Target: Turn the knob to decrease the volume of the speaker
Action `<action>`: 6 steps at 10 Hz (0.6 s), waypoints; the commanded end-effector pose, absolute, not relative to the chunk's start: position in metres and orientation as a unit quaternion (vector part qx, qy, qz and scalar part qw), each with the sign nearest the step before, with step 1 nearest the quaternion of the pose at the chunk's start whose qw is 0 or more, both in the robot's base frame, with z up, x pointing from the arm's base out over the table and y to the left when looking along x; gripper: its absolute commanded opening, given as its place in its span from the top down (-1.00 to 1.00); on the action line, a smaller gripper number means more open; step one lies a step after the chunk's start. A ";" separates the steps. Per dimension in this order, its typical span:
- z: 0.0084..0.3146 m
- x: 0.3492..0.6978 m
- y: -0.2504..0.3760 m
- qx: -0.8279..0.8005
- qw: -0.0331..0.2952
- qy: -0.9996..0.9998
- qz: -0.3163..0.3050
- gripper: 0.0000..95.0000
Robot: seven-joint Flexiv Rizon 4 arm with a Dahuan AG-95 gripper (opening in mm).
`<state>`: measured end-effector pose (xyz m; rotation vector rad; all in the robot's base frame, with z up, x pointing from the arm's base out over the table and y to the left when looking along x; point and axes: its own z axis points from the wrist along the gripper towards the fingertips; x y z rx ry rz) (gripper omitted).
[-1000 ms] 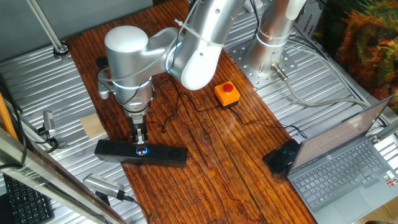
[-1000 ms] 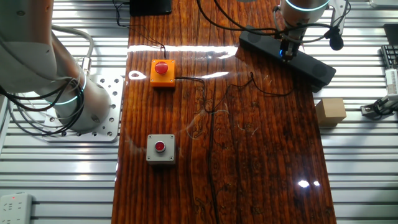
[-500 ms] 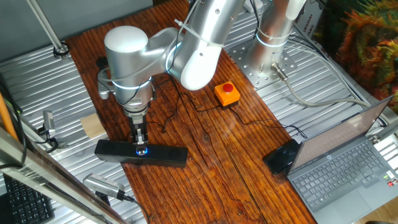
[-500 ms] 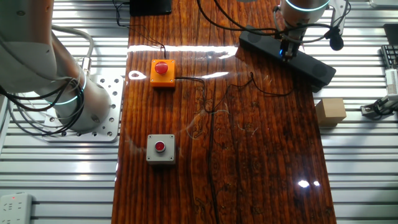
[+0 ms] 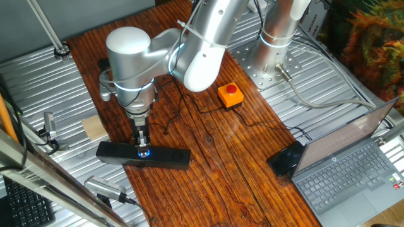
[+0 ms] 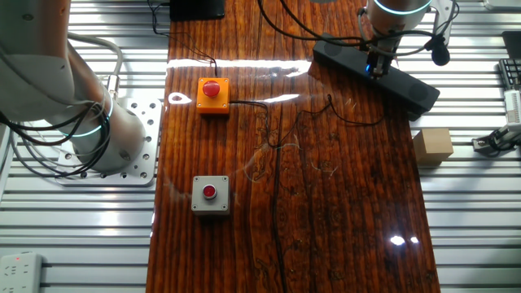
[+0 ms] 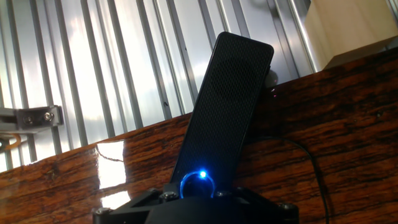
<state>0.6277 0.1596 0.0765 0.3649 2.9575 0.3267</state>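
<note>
The long black speaker (image 5: 170, 157) lies across the left edge of the wooden table; it also shows in the other fixed view (image 6: 411, 88) and in the hand view (image 7: 227, 106). Its knob (image 5: 144, 152) glows with a blue ring and shows in the hand view (image 7: 199, 184) at the bottom centre. My gripper (image 5: 144, 147) points straight down and its narrow fingers stand closed around the knob, as the other fixed view (image 6: 374, 67) also shows. In the hand view the gripper body hides the fingertips and the lower half of the knob.
An orange box with a red button (image 5: 231, 94) and a grey box with a red button (image 6: 211, 195) sit on the table. A wooden block (image 5: 95, 128) lies beside the speaker's end. A laptop (image 5: 353, 170), a black mouse-like device (image 5: 287, 157) and thin cables (image 6: 326, 106) lie nearby.
</note>
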 end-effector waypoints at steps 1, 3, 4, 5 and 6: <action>0.076 0.627 0.160 0.121 0.071 0.984 0.109 0.20; 0.076 0.627 0.160 0.121 0.071 0.984 0.107 0.20; 0.076 0.627 0.160 0.120 0.072 0.985 0.105 0.20; 0.075 0.627 0.160 0.120 0.072 0.985 0.104 0.20; 0.075 0.627 0.160 0.120 0.071 0.985 0.104 0.20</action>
